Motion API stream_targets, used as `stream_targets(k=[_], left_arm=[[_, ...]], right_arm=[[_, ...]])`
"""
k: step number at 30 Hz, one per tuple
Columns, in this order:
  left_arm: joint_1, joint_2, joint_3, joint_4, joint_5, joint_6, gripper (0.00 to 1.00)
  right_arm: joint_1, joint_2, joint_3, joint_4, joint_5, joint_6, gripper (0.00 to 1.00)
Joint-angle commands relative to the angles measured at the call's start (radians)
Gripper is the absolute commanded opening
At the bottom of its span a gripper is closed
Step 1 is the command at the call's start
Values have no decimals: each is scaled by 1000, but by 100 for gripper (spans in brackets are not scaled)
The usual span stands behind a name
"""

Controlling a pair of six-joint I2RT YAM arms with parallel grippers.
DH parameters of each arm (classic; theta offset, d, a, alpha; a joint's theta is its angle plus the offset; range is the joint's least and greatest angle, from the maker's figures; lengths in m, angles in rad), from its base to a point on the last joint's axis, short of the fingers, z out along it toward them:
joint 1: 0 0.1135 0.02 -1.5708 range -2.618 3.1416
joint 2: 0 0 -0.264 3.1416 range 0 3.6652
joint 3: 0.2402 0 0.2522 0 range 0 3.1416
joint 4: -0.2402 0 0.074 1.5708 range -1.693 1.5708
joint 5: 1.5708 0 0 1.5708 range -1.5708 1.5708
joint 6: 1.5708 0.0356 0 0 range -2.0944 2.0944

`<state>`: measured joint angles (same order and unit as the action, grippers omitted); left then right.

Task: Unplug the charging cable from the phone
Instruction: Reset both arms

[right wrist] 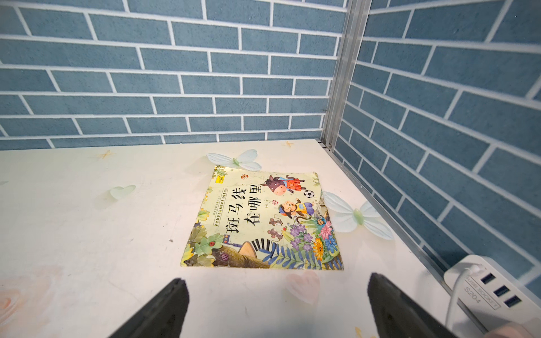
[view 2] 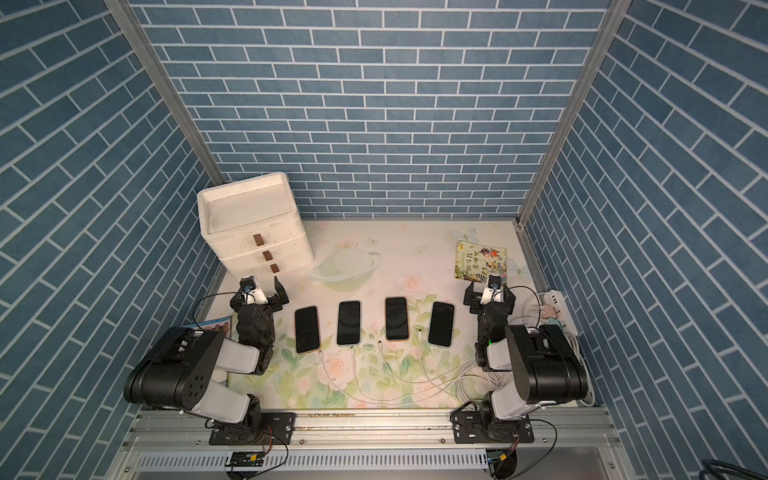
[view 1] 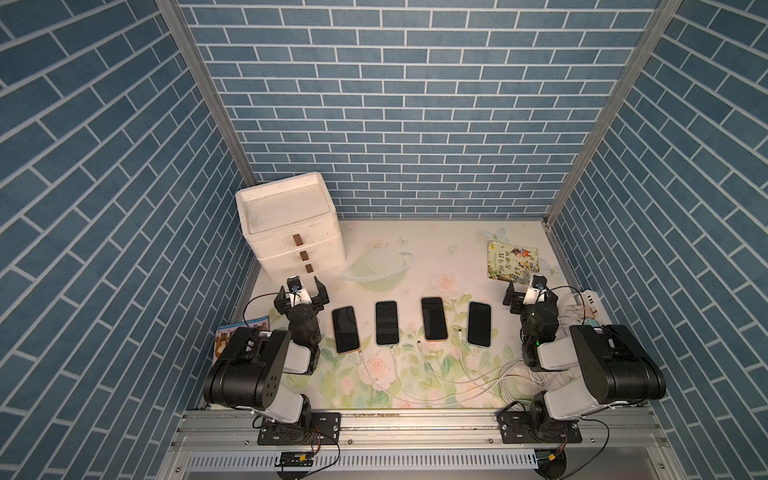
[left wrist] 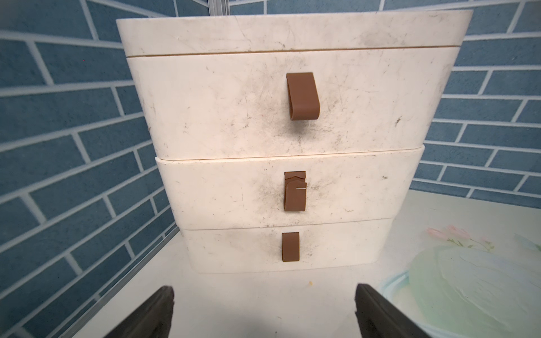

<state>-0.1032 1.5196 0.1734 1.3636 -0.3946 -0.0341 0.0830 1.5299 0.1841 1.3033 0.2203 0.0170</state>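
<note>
Several dark-screened phones lie in a row mid-table in both top views. A white charging cable (view 1: 360, 354) lies loose by the leftmost phone (view 1: 345, 329), and another cable (view 1: 392, 348) is plugged into the second phone (view 1: 387, 323). By the third phone (view 1: 434, 318) and the fourth phone (view 1: 479, 323), loose plug ends (view 1: 419, 343) lie apart from them. My left gripper (view 1: 300, 287) (left wrist: 263, 310) stands open left of the row, facing the drawers. My right gripper (view 1: 531, 291) (right wrist: 276, 304) is open right of the row, nothing between its fingers.
A white three-drawer unit (view 1: 291, 224) (left wrist: 278, 117) stands at the back left. A picture book (view 1: 513, 259) (right wrist: 263, 222) lies back right. A white USB power strip (view 1: 588, 303) (right wrist: 491, 289) sits at the right edge, with bundled cables (view 1: 536, 374) beside the right arm. Another book (view 1: 241, 332) lies under the left arm.
</note>
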Motion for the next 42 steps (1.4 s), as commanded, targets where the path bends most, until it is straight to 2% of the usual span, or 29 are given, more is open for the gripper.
stream_targets(k=[1,4,6,9,42], left_arm=[[7,-5,5,-9,16,-7,100],[14,-3,6,-12,45,-6,100],[22,-4,16,-32,197,40,100],[32,-5,17,-34,245,49,100],[42,-4,26,-55,248,40,100]], right_arm=[[0,0,9,35,-11,-32,100],[0,0,8,34,-10,-32,100],[0,0,8,34,-10,-32,100],[0,0,8,34,-10,-33,100],[2,0,8,34,-10,-34,100]])
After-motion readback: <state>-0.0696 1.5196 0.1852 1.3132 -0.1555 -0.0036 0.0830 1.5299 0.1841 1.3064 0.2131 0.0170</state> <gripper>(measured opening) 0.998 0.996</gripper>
